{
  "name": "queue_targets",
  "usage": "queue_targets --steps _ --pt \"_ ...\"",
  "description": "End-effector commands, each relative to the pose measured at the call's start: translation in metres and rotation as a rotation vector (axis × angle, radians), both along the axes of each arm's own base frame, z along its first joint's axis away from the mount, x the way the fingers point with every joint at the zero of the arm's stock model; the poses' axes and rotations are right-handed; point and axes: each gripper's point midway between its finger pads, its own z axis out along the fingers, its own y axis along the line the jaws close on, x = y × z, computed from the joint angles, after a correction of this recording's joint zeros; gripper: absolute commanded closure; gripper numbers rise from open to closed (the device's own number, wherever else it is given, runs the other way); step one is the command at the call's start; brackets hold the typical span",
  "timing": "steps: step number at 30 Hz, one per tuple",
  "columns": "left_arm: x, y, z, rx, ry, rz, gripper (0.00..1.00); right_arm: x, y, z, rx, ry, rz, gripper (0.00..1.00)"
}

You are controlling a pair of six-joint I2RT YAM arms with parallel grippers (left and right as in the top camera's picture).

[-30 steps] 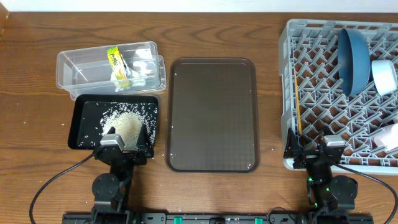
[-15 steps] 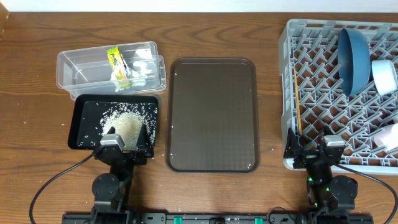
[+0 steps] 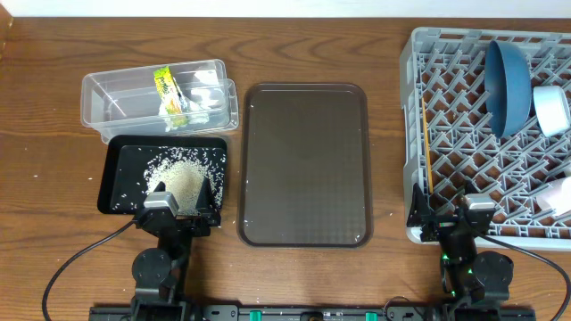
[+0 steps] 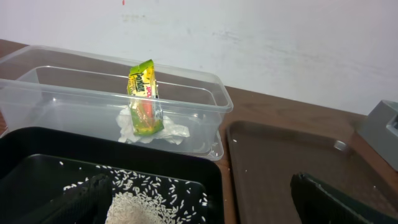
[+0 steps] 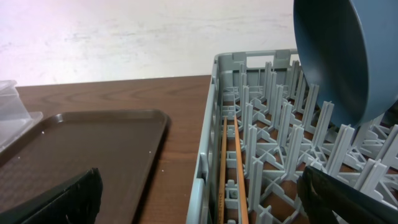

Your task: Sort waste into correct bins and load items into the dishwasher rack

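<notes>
Wrapper [image 4: 144, 99] and tissue [image 4: 155, 132] sit in the clear tub [image 3: 98, 89]; rice [image 3: 185, 178] is heaped in the black tray [image 3: 105, 169]; left fingers [image 4: 339, 200] apart, empty, well above the tray's near edge; coming down, we risk clipping it and spilling rice. Right fingers [image 5: 62, 199] apart, empty, beside the rack [image 3: 413, 134]; chopsticks [image 5: 233, 168] lie inside, blue bowl [image 3: 510, 76] leans on pegs; a bump could topple it.

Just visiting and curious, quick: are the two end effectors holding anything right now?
Left end effector: open, holding nothing.
Right end effector: open, holding nothing.
</notes>
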Motion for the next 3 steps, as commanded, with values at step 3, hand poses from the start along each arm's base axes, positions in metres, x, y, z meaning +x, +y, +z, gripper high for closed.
queue_targets --steps 3 --pt "-0.0011 0.0033 -0.0156 0.01 0.048 0.016 0.06 -0.0004 0.0035 -0.0006 -0.006 -0.003 0.015 0.01"
